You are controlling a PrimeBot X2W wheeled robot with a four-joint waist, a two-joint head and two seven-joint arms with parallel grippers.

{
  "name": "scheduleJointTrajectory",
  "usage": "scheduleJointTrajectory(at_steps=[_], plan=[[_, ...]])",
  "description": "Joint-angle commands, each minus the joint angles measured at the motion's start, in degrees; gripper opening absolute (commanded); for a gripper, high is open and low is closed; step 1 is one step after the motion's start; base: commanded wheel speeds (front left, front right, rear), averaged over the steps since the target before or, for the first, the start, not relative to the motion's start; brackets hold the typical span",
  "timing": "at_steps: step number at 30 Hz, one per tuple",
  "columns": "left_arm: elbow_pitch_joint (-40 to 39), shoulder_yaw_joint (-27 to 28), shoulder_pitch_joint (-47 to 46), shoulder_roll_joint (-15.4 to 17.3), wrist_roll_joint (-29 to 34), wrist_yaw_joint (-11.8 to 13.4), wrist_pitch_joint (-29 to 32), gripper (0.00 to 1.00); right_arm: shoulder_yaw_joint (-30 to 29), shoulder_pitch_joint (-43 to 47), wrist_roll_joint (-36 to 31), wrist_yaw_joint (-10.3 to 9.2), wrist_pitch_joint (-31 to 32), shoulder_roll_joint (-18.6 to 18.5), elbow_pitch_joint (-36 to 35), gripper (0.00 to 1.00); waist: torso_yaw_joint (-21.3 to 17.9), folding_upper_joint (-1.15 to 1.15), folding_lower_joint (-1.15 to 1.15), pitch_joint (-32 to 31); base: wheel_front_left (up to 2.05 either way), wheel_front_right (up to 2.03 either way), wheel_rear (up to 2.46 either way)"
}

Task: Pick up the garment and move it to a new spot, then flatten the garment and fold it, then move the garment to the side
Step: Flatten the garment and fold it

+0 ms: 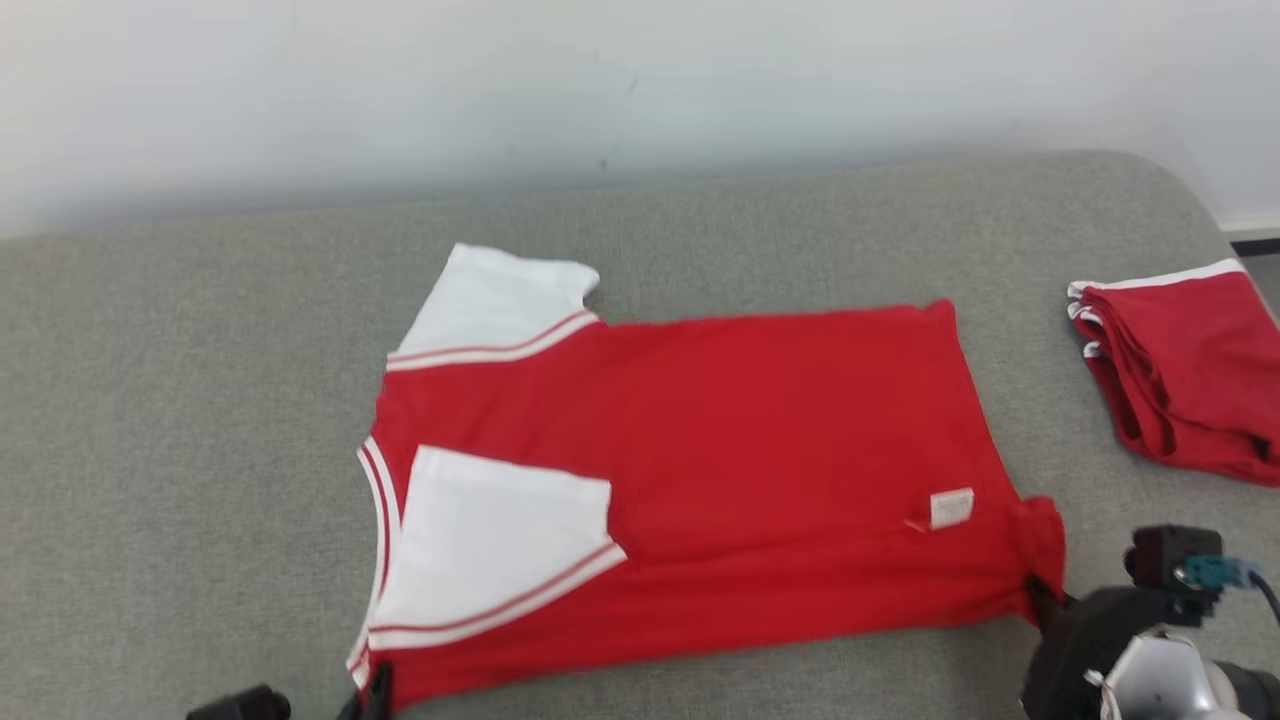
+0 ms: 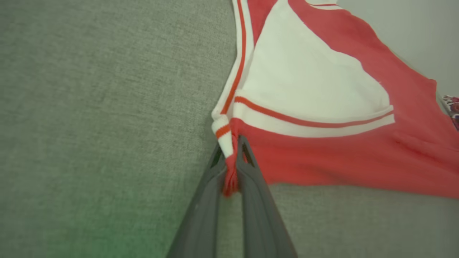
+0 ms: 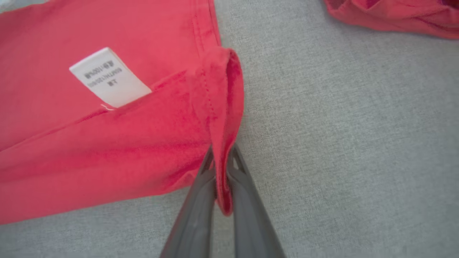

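A red garment [image 1: 760,460] with white sleeves and red-striped trim lies spread on the grey padded surface [image 1: 180,420], collar end to the left, one sleeve folded over its front. My left gripper [image 2: 231,143] is shut on the collar corner of the garment [image 2: 322,157] at its near left; in the head view that gripper [image 1: 378,690] sits at the bottom edge. My right gripper [image 3: 221,156] is shut on the hem corner of the garment [image 3: 125,150] at the near right, beside a white care label [image 3: 107,77]. In the head view the right gripper [image 1: 1040,600] meets that corner.
A second red garment [image 1: 1190,380] with white trim lies folded at the right edge of the surface, also at the top of the right wrist view [image 3: 394,14]. A pale wall [image 1: 600,90] runs behind the surface. Bare grey padding lies to the left.
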Motion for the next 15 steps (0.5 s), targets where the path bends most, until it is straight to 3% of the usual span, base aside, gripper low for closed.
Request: scheduleJointTrajectory(at_steps=[1,10,11,12,13,14,15], plan=[[-1.3,0.0,2.2,0.6,-0.8,0.7,0.6,0.00,-0.7,1.9,0.2,0.01,1.1,-0.2,-2.2,0.00,0.1,0.00,0.00,-0.8,0.00,0.00,0.00],[-8.1,-1.1,8.8,2.3,-0.3,3.3,3.7,0.00,1.6,8.6,2.4,0.01,4.1,-0.1,-5.1,0.00,-0.1,0.00,0.00,-1.3,0.00,0.00,0.00],[-8.5,-1.0,9.2,2.5,-0.3,3.5,3.9,0.00,1.9,8.9,2.5,0.01,3.8,-0.1,-4.8,0.05,-0.1,0.00,0.00,-1.3,0.00,0.00,0.00],[-8.7,-1.1,9.7,2.5,-0.5,3.6,4.3,0.00,2.0,9.0,2.3,0.01,3.4,-0.2,-4.5,0.60,-0.1,0.00,0.00,-1.3,0.00,0.00,0.00],[-8.9,-1.3,10.1,2.7,-1.0,3.5,5.0,0.41,2.0,8.7,1.6,0.01,2.9,-0.2,-4.3,1.00,-0.1,0.00,0.00,-1.3,0.00,0.00,0.00],[-9.0,-1.4,10.4,2.8,-1.6,3.2,5.9,1.00,1.9,8.3,1.0,0.01,2.4,-0.2,-4.1,1.00,-0.2,0.00,0.00,-1.2,0.00,0.00,0.00],[-9.5,-1.1,10.4,3.2,-2.0,3.2,6.3,1.00,2.2,7.8,0.5,0.01,2.1,-0.1,-4.1,1.00,-0.2,0.00,0.00,-1.1,0.00,0.00,0.00]])
